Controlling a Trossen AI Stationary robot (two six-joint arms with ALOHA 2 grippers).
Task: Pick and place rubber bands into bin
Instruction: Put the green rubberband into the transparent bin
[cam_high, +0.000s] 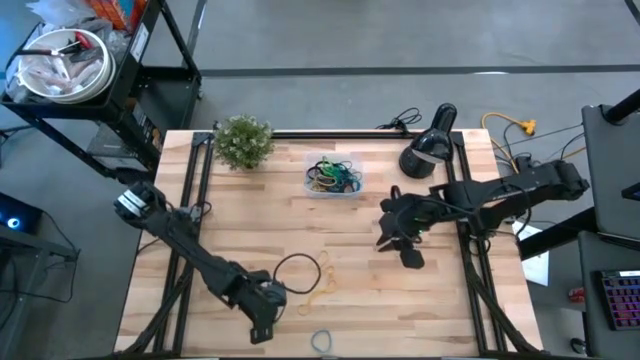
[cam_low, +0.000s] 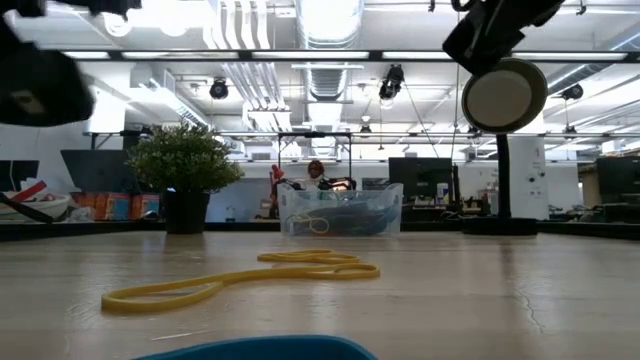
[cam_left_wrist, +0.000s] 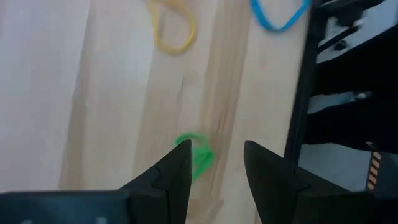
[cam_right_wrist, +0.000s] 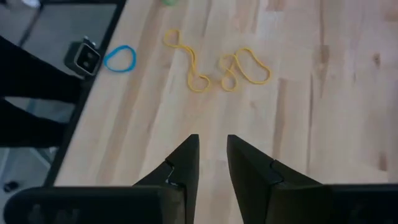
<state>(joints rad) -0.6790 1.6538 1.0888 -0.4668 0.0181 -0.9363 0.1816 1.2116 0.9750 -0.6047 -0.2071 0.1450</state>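
Note:
The clear bin (cam_high: 333, 178) (cam_low: 342, 210) stands at the table's far middle with several rubber bands in it. Loose bands lie flat on the wood near the front: tangled yellow ones (cam_high: 325, 280) (cam_right_wrist: 217, 68) (cam_low: 250, 280), a blue one (cam_high: 320, 340) (cam_right_wrist: 119, 58) and a small green one (cam_left_wrist: 199, 155). My left gripper (cam_high: 260, 325) (cam_left_wrist: 217, 146) hangs open over the front edge, and the green band lies just beyond one fingertip. My right gripper (cam_high: 405, 250) (cam_right_wrist: 212, 138) hovers right of centre, pointing toward the yellow bands. Its fingers stand a narrow gap apart with nothing between them.
A small potted plant (cam_high: 243, 140) (cam_low: 185, 170) stands at the far left. A black lamp (cam_high: 430, 150) stands at the far right. A thin black cable loops out from the left arm. Bare wood stretches between the bin and the loose bands.

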